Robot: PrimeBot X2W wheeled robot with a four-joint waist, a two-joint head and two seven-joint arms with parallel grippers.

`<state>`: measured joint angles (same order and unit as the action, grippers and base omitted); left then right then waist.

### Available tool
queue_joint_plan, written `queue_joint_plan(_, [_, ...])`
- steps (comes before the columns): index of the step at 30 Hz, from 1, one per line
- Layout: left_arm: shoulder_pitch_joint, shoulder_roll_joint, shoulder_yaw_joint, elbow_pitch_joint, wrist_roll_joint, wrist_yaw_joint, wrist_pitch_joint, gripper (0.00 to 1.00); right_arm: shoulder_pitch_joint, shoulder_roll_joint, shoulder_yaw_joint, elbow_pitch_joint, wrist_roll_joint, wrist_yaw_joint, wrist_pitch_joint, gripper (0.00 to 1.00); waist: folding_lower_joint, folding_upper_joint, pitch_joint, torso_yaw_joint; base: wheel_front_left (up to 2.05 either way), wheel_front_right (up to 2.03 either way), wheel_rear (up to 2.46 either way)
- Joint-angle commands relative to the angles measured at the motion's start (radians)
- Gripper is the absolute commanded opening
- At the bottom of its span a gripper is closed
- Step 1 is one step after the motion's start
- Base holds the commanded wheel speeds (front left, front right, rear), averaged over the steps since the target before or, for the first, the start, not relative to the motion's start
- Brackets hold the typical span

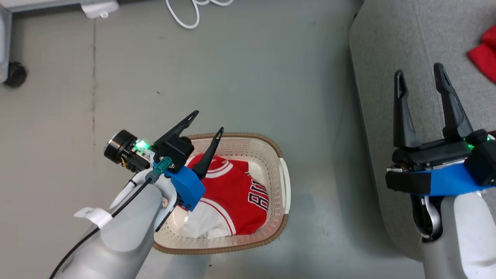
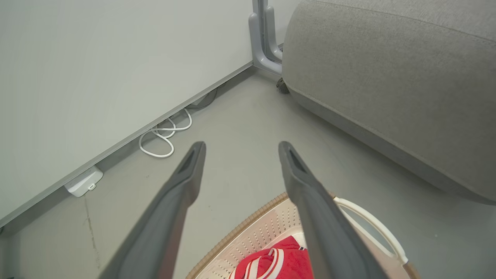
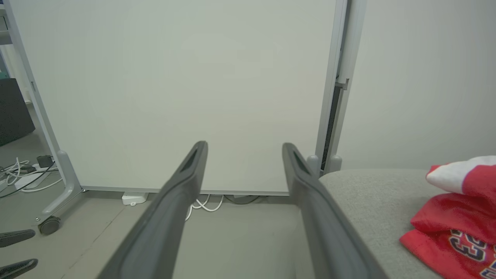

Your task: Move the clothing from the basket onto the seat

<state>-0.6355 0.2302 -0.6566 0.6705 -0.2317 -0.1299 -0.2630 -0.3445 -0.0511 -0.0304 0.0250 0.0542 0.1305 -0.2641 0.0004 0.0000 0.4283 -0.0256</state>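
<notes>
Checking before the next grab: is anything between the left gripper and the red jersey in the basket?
Nothing visible. The left gripper hangs open over the laundry basket, and the red jersey lies uncovered inside it.

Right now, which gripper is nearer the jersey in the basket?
Left. The left gripper hovers open above the jersey in the basket; the right gripper is over the seat.

Lower centre: a cream basket (image 1: 252,149) on the grey floor (image 1: 252,69) holds a red and white jersey (image 1: 232,190). The left gripper (image 1: 208,120), fingers spread, overlaps its upper left rim. At right, the right gripper (image 1: 419,70), spread and empty, lies over the grey seat (image 1: 387,46); a red garment (image 1: 484,54) sits at upper right.
</notes>
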Motion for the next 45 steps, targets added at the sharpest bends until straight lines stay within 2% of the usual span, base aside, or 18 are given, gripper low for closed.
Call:
queue_joint_plan(1, [-0.043, 0.016, -0.033, 0.029, -0.014, 0.000, -0.003, 1.00, -0.030, 0.001, 0.006, -0.007, 0.005, 0.000, -0.001, 1.00, -0.0004, 0.0000, 0.111, -0.053, 0.00, 0.00, 0.00])
queue_joint_plan(3, [-0.110, 0.030, -0.138, 0.101, -0.041, 0.000, -0.003, 1.00, -0.069, 0.001, 0.014, -0.020, 0.009, 0.000, -0.001, 1.00, -0.0004, 0.0000, 0.177, -0.072, 0.00, 0.00, 0.00])
queue_joint_plan(10, [-0.230, 0.041, -0.394, 0.265, -0.117, 0.000, 0.011, 1.00, -0.130, 0.001, 0.034, -0.049, 0.017, 0.000, -0.001, 1.00, -0.0004, 0.0000, 0.319, -0.103, 0.00, 0.00, 0.00])
queue_joint_plan(14, [-0.284, 0.049, -0.527, 0.328, -0.154, 0.000, 0.026, 1.00, -0.150, 0.002, 0.041, -0.075, 0.021, 0.000, -0.001, 1.00, -0.0004, 0.0000, 0.393, -0.122, 0.00, 0.00, 0.00])
queue_joint_plan(17, [-0.321, 0.058, -0.587, 0.378, -0.161, 0.000, 0.054, 1.00, -0.164, 0.002, 0.042, -0.093, 0.020, 0.000, -0.001, 1.00, -0.0004, 0.0000, 0.443, -0.132, 0.00, 0.00, 0.00])
queue_joint_plan(24, [-0.393, 0.062, -0.623, 0.473, -0.073, 0.000, 0.126, 1.00, -0.176, 0.002, 0.046, -0.145, 0.022, 0.001, -0.001, 1.00, -0.0004, 0.0000, 0.547, -0.147, 0.00, 0.00, 0.00])
queue_joint_plan(33, [-0.459, 0.056, -0.626, 0.573, 0.126, 0.000, 0.221, 1.00, -0.176, 0.002, 0.066, -0.220, 0.012, 0.000, -0.001, 1.00, -0.0004, 0.0000, 0.638, -0.158, 0.00, 0.00, 0.00])
queue_joint_plan(40, [-0.488, 0.066, -0.626, 0.601, 0.146, 0.000, 0.246, 1.00, -0.155, 0.002, 0.065, -0.256, 0.011, 0.000, -0.001, 1.00, -0.0004, 0.0000, 0.676, -0.170, 0.00, 0.00, 0.00])
queue_joint_plan(45, [-0.492, 0.061, -0.626, 0.616, 0.111, 0.000, 0.286, 1.00, -0.143, 0.002, 0.066, -0.271, 0.009, 0.001, -0.001, 1.00, -0.0004, 0.0000, 0.685, -0.172, 0.00, 0.00, 0.00])
